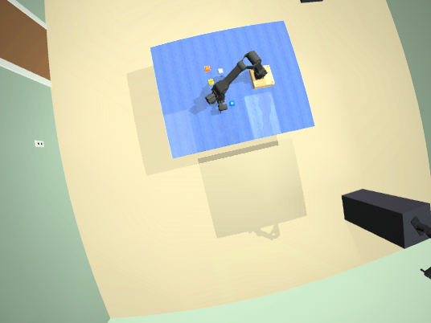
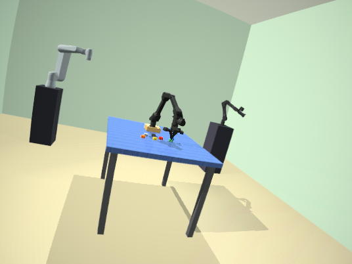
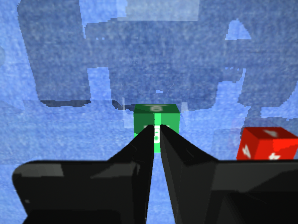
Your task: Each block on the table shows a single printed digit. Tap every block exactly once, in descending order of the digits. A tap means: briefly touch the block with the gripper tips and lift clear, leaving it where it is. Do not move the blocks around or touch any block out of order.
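My gripper is shut, with its fingertips together at the green block. The tips cover part of its printed face, so its digit is not clear. The green block is hidden in the top view. A red block with what looks like a 4 lies to the right in the wrist view. A yellow block, an orange block, a white block, a blue block and a dark block show no readable digits.
The blue table carries the arm's wooden base. The blue block is close to the gripper in the top view. Two other arms stand on black pedestals away from the table.
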Available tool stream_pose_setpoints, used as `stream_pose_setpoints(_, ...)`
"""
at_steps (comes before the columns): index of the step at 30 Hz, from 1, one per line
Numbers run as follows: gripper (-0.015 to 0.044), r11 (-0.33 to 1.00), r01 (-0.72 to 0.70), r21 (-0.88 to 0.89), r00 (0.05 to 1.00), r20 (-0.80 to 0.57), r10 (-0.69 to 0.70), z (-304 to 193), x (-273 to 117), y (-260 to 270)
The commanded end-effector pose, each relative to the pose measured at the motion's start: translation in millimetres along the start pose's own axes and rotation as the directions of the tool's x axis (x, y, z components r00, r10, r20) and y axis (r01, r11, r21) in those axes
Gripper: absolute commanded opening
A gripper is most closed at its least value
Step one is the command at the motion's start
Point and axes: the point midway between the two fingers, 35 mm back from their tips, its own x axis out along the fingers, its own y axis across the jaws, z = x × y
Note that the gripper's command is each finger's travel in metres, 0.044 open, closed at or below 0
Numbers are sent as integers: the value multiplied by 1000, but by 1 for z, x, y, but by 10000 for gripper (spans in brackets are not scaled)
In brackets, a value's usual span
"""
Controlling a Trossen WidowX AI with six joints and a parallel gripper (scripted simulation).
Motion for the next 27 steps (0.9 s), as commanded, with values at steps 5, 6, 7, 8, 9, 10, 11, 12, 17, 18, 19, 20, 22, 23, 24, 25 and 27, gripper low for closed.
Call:
stream_pose_setpoints(5, 20, 1000, 2, 3, 1000, -6, -2, -1, -27, 0)
stream_pose_setpoints(6, 20, 1000, 2, 3, 1000, -6, -2, -1, -27, 0)
stream_pose_setpoints(7, 20, 1000, 2, 3, 1000, -6, -2, -1, -27, 0)
stream_pose_setpoints(8, 20, 1000, 2, 3, 1000, -6, -2, -1, -30, 0)
stream_pose_setpoints(9, 20, 1000, 2, 3, 1000, -6, -2, 0, -37, 0)
stream_pose_setpoints(10, 20, 1000, 2, 3, 1000, -6, -2, 1, -51, 1)
stream_pose_setpoints(11, 20, 1000, 2, 3, 1000, -6, -2, 2, -67, 1)
stream_pose_setpoints(12, 20, 1000, 2, 3, 1000, -6, -2, 2, -84, 1)
stream_pose_setpoints(17, 20, 1000, 2, 3, 1000, -6, -2, -1, -108, 0)
stream_pose_setpoints(18, 20, 1000, 2, 3, 1000, -6, -2, -1, -108, 0)
stream_pose_setpoints(19, 20, 1000, 2, 3, 1000, -6, -2, -1, -108, 0)
stream_pose_setpoints(20, 20, 1000, 1, 2, 1000, -6, -1, 0, -108, -3)
stream_pose_setpoints(22, 20, 1000, -1, -3, 1000, -7, 1, 2, -109, -22)
stream_pose_setpoints(23, 20, 1000, -3, -7, 1000, -8, 3, 3, -109, -37)
stream_pose_setpoints(24, 20, 1000, -6, -11, 1000, -8, 6, 3, -110, -52)
stream_pose_setpoints(25, 20, 1000, -8, -15, 1000, -8, 8, 2, -110, -67)
stream_pose_setpoints(27, 20, 1000, -12, -23, 1000, -8, 12, -1, -111, -96)
